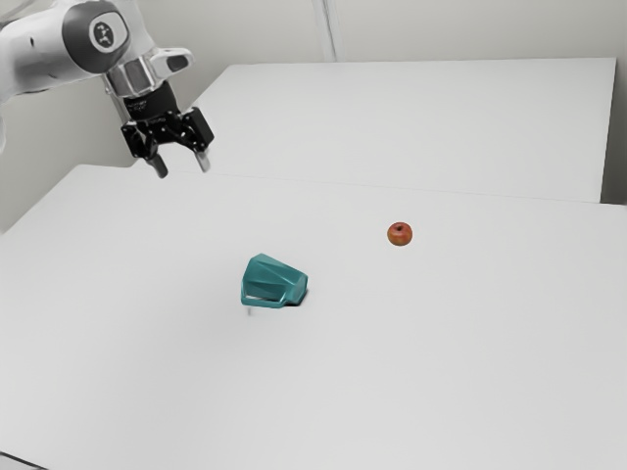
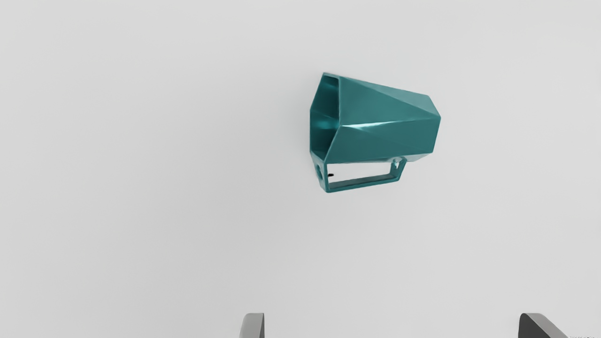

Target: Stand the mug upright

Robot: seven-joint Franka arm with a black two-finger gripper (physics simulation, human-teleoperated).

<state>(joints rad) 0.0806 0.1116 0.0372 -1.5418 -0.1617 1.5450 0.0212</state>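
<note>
A teal faceted mug (image 1: 276, 282) lies on its side on the white table, its narrower base toward the exterior view's right. My gripper (image 1: 183, 168) hangs well above the table at the exterior view's upper left, apart from the mug. In the wrist view the mug (image 2: 385, 122) shows its hollow mouth at one end and its angular handle along the side nearer my fingers. The gripper (image 2: 392, 324) is open, its two fingertips wide apart with nothing between them.
A small red apple (image 1: 400, 234) rests on the table (image 1: 441, 372), beyond the mug toward the exterior view's right. Behind this table stands another white surface (image 1: 421, 122), and a pale wall (image 1: 470, 29) rises at the back.
</note>
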